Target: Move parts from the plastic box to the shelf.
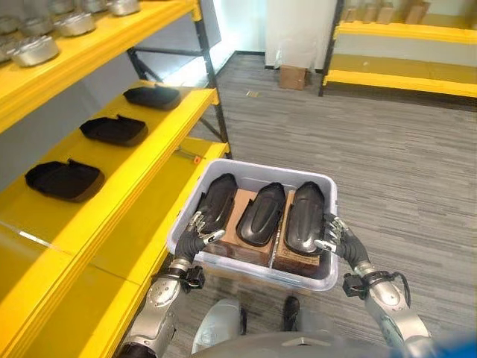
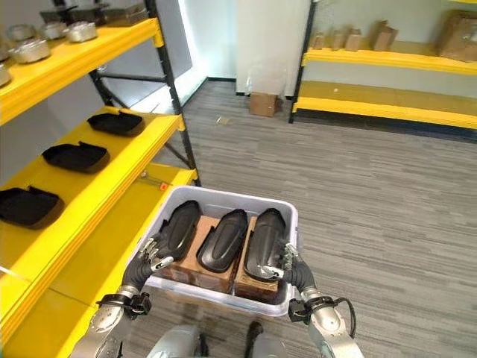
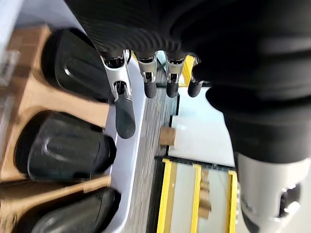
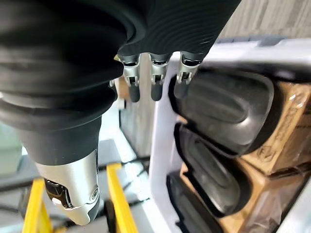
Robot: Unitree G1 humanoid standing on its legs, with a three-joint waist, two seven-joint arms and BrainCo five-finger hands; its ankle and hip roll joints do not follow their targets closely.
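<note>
While the yellow shelf [image 1: 112,171] sits at the robot's left with black parts [image 1: 113,130] on it, the plastic box [image 1: 257,173] stands between both hands — left hand [image 1: 200,227] and right hand [image 1: 334,235] open near its side rims — carrying three black parts [image 1: 261,214] on brown cartons [image 1: 240,216].

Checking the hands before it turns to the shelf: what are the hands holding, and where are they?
Nothing; both are open at the plastic box's two side rims: left hand near the left rim, right hand near the right.
</note>
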